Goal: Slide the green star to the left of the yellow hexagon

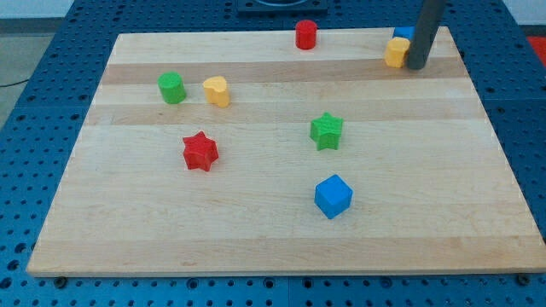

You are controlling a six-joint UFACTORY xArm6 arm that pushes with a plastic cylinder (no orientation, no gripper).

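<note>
**Even, bright light; sharp w/ mild softness**

Scene is bright & evenly lit, diffuse light from overhead. The wooden surface [273, 230] shows no hard glare, only a pale sheen across its mid band. Shadows are short, soft, tucked under each block, e.g. the blue cube [333, 196] & red star [200, 151]. The dark rod near the view's top right reads almost flat, little detail. Focus is decent throughout; low res softens edges slightly. The board's edges look straight, no obvious bending.

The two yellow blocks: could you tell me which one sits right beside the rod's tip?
The yellow hexagon at the view's top right, touching my tip; the other yellow block lies far left beside the green cylinder.
</note>
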